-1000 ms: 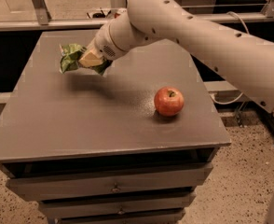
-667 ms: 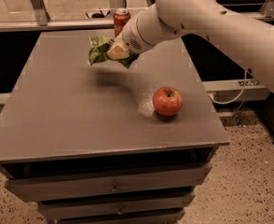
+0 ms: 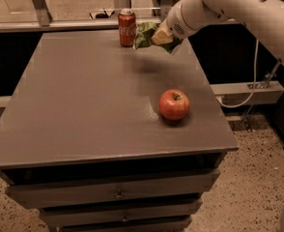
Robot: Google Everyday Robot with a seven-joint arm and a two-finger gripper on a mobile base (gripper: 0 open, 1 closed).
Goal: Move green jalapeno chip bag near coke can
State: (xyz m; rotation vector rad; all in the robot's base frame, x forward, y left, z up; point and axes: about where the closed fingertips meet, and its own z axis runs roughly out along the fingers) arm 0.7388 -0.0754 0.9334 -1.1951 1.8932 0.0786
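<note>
The red coke can stands upright at the far edge of the grey table, near the middle. My gripper is shut on the green jalapeno chip bag and holds it above the table at the far right, just right of the can. The bag's left edge nearly touches the can. The bag is crumpled around and behind the fingers.
A red apple sits on the table's right side, nearer the front. My white arm reaches in from the upper right. Drawers are below the table front. A rail runs behind the table.
My gripper has carried the green bag from the table's left-middle toward the far right, and it now hangs right next to the coke can. The apple has not moved.
</note>
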